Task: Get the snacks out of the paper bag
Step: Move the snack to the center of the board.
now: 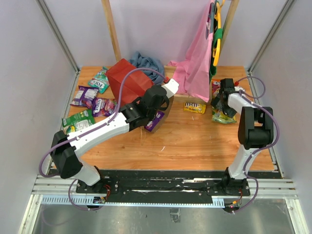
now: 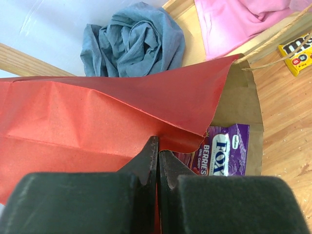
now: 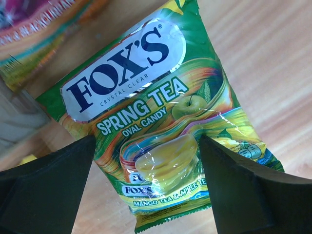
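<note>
The paper bag [image 1: 127, 80] lies on its side, red outside and brown inside [image 2: 241, 97]. My left gripper [image 1: 161, 97] [image 2: 159, 146] is shut on the red upper edge of its mouth. A purple Fox's packet [image 2: 225, 155] [image 1: 155, 121] sticks out of the mouth under that edge. At the right, my right gripper [image 1: 222, 100] [image 3: 147, 141] hangs open over a green Fox's Spring Tea packet [image 3: 141, 97] [image 1: 223, 117] lying flat on the wood, a finger on each side of its lower end. A yellow M&M's packet [image 1: 194, 107] [image 2: 296, 53] lies mid-table.
Teal [image 1: 100, 80], purple [image 1: 84, 96] [image 1: 103, 106] and green [image 1: 78, 119] packets lie left of the bag. An orange packet [image 1: 217, 87] [image 3: 34, 34] sits by the right gripper. A blue-grey cloth [image 1: 146, 62] [image 2: 131, 41] and a hanging pink garment [image 1: 195, 68] [image 2: 239, 22] are at the back.
</note>
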`<state>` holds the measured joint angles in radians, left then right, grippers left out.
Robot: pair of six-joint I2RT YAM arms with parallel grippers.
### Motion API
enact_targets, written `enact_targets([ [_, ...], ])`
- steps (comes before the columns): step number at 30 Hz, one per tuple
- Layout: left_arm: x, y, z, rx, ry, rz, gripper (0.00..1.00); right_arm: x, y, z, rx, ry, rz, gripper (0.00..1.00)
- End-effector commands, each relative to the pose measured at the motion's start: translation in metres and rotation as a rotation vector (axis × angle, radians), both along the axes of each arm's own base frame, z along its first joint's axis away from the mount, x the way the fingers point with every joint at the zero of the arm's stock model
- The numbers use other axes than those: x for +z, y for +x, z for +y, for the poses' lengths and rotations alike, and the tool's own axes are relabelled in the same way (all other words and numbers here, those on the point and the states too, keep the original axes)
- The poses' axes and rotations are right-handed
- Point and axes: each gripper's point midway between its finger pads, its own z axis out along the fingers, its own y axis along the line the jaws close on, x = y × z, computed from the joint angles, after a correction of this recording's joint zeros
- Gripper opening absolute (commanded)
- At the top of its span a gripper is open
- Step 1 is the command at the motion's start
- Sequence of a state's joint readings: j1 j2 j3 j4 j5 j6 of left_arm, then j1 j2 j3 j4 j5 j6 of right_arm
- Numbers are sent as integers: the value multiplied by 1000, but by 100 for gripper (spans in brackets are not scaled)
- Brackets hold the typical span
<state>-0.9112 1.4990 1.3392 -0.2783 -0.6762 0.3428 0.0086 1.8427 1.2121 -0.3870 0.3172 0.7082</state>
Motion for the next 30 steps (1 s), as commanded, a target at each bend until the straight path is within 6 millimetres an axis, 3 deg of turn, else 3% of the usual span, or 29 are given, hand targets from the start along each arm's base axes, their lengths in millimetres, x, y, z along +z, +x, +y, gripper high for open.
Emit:
enact_targets([
  [1,3,10,11,48,10,-14,4,-18,17,4,66,48,17,89],
  [9,0,16,15,64,20,-8,4,-20,56,-2,110,42,11,89],
  [19,0,17,15,73,20,2,4,7,106,-11,141,120,-149,89],
  [24,5,15,18,78,12,-2,4,9,129,-11,172,146,-207,89],
  [30,14,11,22,83,-8,-9,4,41,133,-5,204,166,-309,92],
])
